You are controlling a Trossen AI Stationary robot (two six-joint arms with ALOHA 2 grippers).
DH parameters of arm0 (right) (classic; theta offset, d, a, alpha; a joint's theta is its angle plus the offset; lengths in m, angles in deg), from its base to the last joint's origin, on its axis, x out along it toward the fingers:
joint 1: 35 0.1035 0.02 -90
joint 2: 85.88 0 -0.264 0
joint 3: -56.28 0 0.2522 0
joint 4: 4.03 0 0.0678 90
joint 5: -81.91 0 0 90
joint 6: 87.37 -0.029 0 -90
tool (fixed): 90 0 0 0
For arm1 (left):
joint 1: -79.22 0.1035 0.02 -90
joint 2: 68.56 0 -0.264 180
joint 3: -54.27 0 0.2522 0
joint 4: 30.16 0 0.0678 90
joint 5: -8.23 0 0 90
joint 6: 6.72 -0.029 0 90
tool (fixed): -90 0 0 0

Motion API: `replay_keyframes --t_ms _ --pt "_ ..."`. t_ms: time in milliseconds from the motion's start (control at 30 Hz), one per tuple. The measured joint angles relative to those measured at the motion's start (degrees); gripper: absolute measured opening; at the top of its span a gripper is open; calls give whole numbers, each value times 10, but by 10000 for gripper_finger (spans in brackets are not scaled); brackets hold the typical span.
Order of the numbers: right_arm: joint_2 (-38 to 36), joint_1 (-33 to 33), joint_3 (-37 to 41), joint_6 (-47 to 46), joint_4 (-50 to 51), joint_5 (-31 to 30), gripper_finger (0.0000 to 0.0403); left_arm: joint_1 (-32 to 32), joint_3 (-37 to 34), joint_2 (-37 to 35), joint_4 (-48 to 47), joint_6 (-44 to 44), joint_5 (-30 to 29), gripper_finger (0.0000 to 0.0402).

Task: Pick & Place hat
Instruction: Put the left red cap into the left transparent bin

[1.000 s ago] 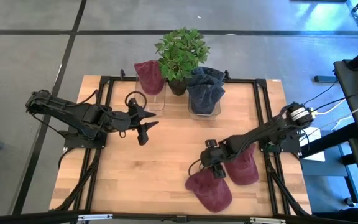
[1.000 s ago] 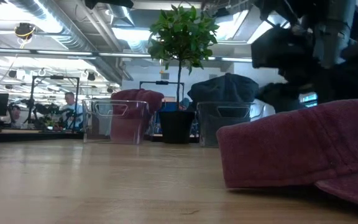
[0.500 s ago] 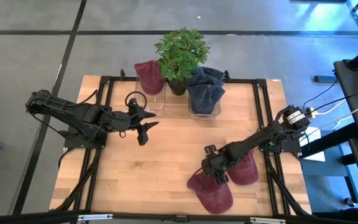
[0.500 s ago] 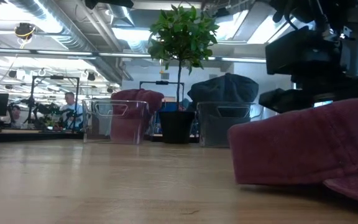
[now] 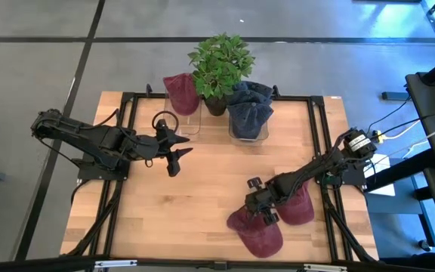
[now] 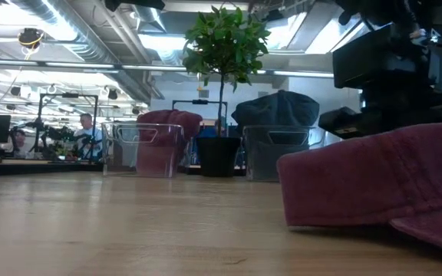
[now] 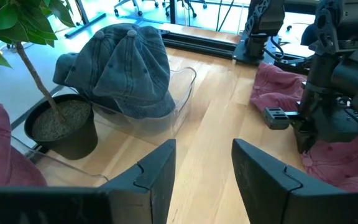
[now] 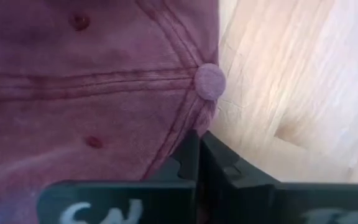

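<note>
Fingers of the right gripper (image 5: 258, 214) are lying pressed together, with a fold of the maroon hat (image 5: 257, 233) apparently pinched between them near its crown button (image 8: 209, 81), at the near right part of the bench (image 5: 202, 189). That hat is resting on the wood, touching a second maroon hat (image 5: 297, 204) lying just beside it on the right arm's side. The left gripper (image 5: 174, 151) is hovering over the left middle of the bench, its fingers (image 7: 157, 171) standing moderately apart and gripping nothing. At the far edge, two clear bins are sitting either side of a potted plant (image 5: 220, 64): the left clear bin (image 5: 189, 121) is carrying a maroon cap (image 5: 180, 92) draped over its top, and the right clear bin (image 5: 249, 130) is carrying a pile of dark blue-grey denim caps (image 5: 249, 106). In the low view the grasped hat is filling the right foreground, flat on the bench, with the dark gripper hanging just above and behind it. People are sitting at desks in the room far behind.
</note>
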Motion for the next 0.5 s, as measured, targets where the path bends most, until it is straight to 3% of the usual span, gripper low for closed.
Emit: replay_keyframes --t_ms 200,500 --pt "-24 -26 -14 -15 20 -28 6 0 0 0 6 -5 0 153" --pt "-101 -90 -87 71 71 -113 2 0 1 14 63 -10 5 153"
